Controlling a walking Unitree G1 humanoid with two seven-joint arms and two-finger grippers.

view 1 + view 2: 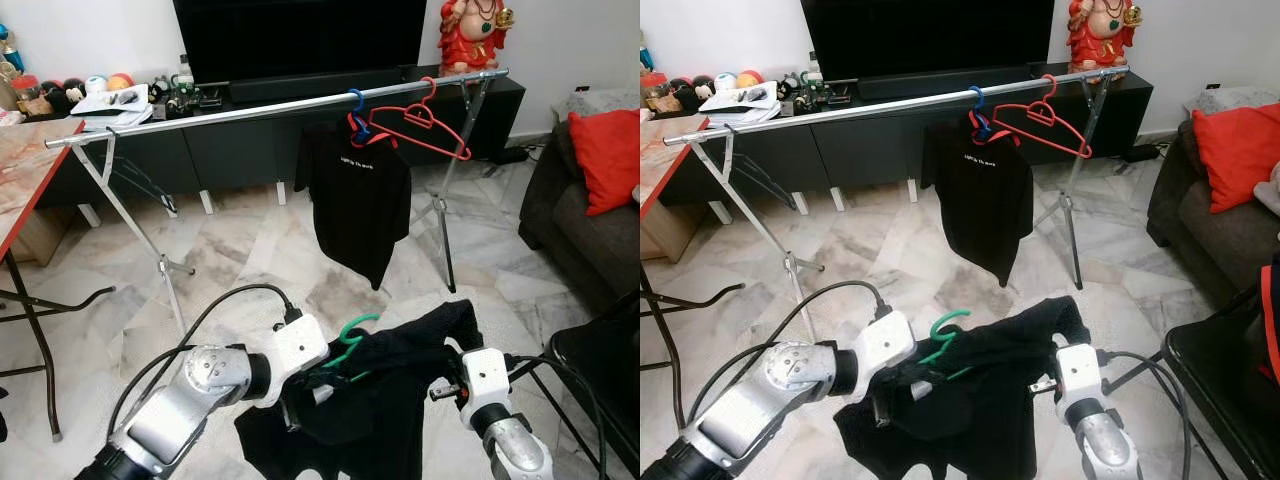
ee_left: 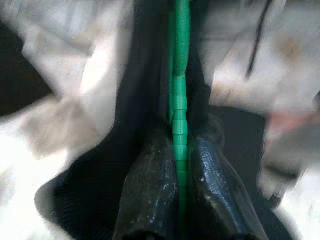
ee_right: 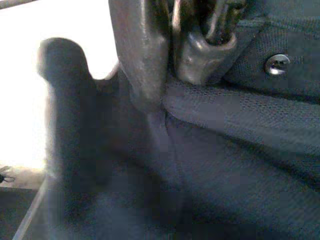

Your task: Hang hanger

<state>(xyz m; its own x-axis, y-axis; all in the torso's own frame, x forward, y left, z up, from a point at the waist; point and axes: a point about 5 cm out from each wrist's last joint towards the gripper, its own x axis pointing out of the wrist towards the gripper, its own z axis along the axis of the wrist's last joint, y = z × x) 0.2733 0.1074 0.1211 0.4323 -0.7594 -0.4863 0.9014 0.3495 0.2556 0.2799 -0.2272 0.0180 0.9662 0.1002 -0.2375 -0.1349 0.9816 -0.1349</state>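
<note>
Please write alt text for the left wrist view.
The left end effector has its two black fingers closed on a green hanger, which runs straight away from the camera. Black cloth lies around the fingers; the background is blurred.

Rail [image 1: 250,110] before cabinet [image 1: 240,150]; sofa [image 1: 590,220] right, table [image 1: 30,170] left.

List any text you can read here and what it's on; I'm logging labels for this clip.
Hanging black shirt: one line of small white print across the chest, too small to read.
Papers on the TV cabinet: print too small to read.
Nothing legible on the green hanger, the held black garment, the rail or the red statue.
</note>
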